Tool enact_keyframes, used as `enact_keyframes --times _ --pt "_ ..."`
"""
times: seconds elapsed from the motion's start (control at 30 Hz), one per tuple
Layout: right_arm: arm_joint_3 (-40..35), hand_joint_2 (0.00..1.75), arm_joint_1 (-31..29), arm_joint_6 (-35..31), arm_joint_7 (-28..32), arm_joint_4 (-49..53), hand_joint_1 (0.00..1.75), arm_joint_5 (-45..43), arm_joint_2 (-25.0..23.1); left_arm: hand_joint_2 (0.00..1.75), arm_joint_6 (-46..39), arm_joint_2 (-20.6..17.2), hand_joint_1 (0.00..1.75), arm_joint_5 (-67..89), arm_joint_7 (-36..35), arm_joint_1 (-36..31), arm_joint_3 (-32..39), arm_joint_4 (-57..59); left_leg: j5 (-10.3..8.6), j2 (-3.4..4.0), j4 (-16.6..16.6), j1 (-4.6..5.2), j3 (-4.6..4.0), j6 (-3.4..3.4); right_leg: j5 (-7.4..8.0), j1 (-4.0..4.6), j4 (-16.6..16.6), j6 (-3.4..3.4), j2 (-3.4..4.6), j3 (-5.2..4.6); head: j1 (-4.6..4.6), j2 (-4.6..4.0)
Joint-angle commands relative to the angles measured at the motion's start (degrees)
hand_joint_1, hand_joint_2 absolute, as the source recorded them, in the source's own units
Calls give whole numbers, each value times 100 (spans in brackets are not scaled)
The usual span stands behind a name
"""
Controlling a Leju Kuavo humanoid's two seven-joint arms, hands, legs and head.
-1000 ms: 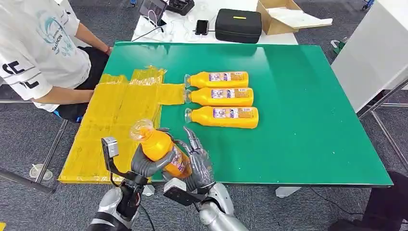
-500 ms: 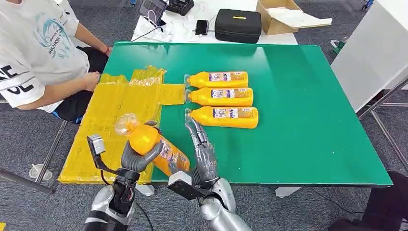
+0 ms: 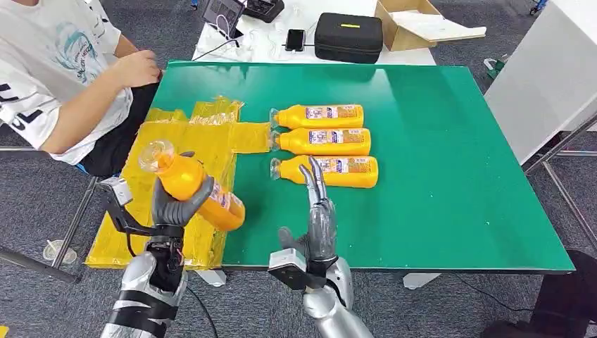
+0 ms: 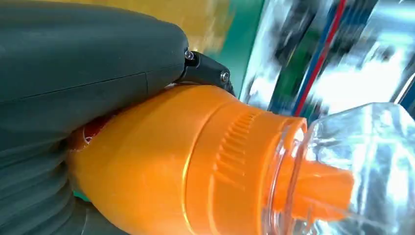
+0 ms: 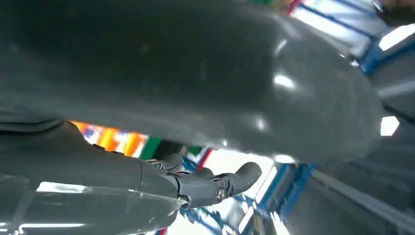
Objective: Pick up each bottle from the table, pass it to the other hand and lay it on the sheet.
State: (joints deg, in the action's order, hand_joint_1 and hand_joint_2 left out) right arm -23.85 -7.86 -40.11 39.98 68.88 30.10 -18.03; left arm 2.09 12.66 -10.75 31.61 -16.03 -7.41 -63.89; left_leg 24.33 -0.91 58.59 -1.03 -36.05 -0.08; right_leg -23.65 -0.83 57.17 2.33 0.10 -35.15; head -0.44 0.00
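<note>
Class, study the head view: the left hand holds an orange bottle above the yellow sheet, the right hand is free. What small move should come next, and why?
Probably lower the left hand and lay the orange bottle down on the yellow sheet. The handover looks done: the right hand is open and apart, and the bottle hangs tilted above the sheet.

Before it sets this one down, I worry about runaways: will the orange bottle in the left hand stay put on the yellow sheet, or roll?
The orange bottle looks round-bodied, so laid on its side it may roll. The yellow sheet looks wrinkled and thin, which might damp that or slide underneath. Three similar bottles lie still on the table, so a gentle release by the left hand probably holds.
</note>
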Motion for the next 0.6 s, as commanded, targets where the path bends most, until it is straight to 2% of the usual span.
enact_keyframes --times 0.03,0.23,0.27,0.3,0.37,0.57,0.6 --pt "55 0 242 11 2 764 0 -4 -27 175 -245 -110 175 276 99 -628 206 301 5 0 3 -3 9 3 -5 6 2 -10 -7 12 0 0" --pt "66 0 233 11 2 761 0 11 -31 175 -328 -113 175 370 148 -624 193 322 5 2 2 -3 13 3 -5 5 1 -10 -6 14 0 0" --pt "-13 0 184 11 2 743 0 -39 -2 175 -1175 -204 175 1287 425 -793 51 363 3 -1 0 -1 10 3 -5 3 1 -8 -7 11 0 0" --pt "-467 0 -146 11 2 416 0 -323 61 175 -3133 -837 175 5093 -180 -1807 -630 1775 2 -4 -2 0 12 3 -5 2 -1 -8 -10 15 0 0" --pt "-615 0 -166 11 2 454 0 -592 222 175 -3275 -1308 175 7435 -1018 -2421 -1198 3269 8 6 -1 -3 26 4 -7 6 -4 -11 -1 28 0 2" --pt "-646 0 -95 11 2 467 0 -673 312 175 -3014 -1508 175 7596 -1047 -2319 -1112 3500 -8 1 -5 -2 18 0 1 4 -2 -8 -3 19 0 0" --pt "-650 0 -90 11 2 450 0 -694 311 175 -2917 -1541 175 7585 -1047 -2284 -1082 3515 -4 31 -13 -2 39 -3 9 6 -10 -19 21 31 0 0"
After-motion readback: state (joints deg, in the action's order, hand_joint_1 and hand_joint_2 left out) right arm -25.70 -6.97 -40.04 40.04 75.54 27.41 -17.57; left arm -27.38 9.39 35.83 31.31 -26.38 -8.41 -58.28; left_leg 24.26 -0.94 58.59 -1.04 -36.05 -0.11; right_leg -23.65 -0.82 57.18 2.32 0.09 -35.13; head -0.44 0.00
